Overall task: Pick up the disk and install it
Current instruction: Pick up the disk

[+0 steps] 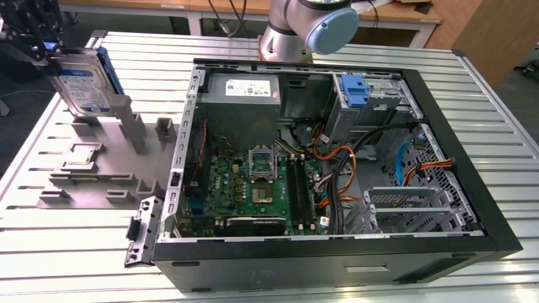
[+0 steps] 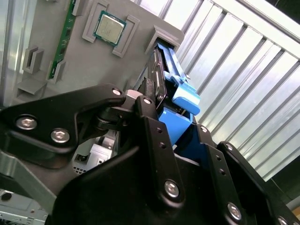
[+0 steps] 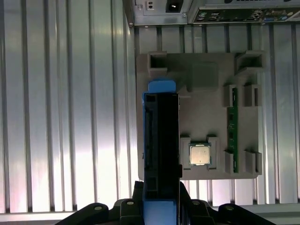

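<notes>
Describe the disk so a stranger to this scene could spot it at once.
At the exterior view's left of the open computer case lies a grey tray. Above it the gripper holds the disk on edge: a flat metal slab, alone there in having a white-and-blue label and blue bracket.

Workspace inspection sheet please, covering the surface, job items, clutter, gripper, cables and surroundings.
Surface: ribbed metal table, carrying an open computer case.
Job's things: disk held upright over the grey fixture.
Clutter: processor chip and memory stick seated in the fixture.
Gripper: gripper shut on the disk.
Cables: orange and black bundles inside the case.
Surroundings: wooden desks behind the table.
</notes>
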Action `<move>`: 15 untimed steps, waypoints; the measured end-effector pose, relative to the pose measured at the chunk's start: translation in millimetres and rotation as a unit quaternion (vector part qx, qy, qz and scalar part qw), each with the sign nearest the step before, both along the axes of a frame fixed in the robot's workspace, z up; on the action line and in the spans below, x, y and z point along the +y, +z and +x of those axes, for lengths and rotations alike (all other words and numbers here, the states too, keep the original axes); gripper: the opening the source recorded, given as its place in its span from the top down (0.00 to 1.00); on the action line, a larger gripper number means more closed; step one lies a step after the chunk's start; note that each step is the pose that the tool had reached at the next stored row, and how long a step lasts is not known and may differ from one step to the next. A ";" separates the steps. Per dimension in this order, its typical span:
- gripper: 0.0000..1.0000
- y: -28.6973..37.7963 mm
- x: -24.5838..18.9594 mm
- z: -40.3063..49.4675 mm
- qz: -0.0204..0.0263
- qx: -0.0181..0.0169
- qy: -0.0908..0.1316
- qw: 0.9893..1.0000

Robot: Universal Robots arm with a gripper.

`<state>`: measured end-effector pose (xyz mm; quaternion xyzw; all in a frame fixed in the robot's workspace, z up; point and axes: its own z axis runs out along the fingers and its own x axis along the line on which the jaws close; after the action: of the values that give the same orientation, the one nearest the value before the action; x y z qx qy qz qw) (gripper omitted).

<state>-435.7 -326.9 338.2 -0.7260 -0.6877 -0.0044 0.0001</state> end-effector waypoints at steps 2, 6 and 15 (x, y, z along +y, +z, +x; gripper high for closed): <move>0.63 1.6 0.0 0.0 0.000 0.000 0.000 1.000; 0.63 4.2 0.0 0.0 0.000 0.000 0.000 1.000; 0.63 11.2 0.0 0.0 0.000 0.000 0.000 1.000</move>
<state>-435.7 -326.9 349.4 -0.7260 -0.6877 -0.0044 0.0002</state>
